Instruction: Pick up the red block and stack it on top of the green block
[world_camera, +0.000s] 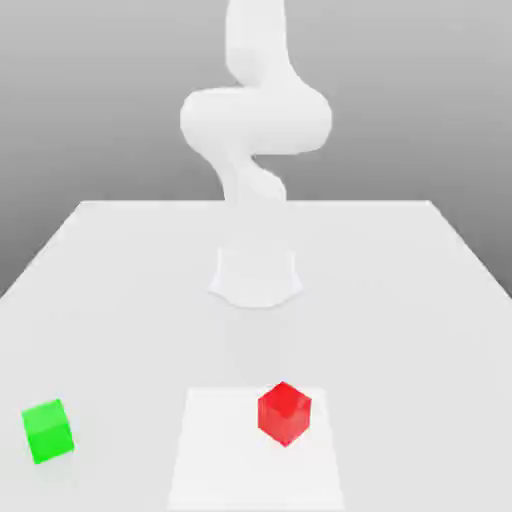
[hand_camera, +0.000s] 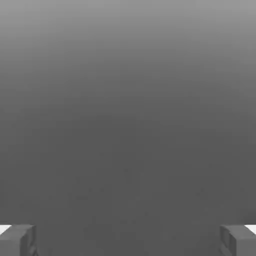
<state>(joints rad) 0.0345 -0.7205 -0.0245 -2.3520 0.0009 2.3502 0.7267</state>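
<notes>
Two blocks apart | red block (world_camera: 284, 413) | green block (world_camera: 48, 431) | end effector (hand_camera: 128, 240) seemingly wide

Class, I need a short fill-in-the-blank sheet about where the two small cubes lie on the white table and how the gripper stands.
1. The small smooth red cube rests on a pale square ____ on the white table.
2. The small smooth green cube lies toward the exterior view's ____ of the red cube.
3. The two cubes are ____, not touching.
4. The grey fingertips of the gripper stand wide ____ with nothing between them.

Missing words: patch; left; apart; open
</notes>
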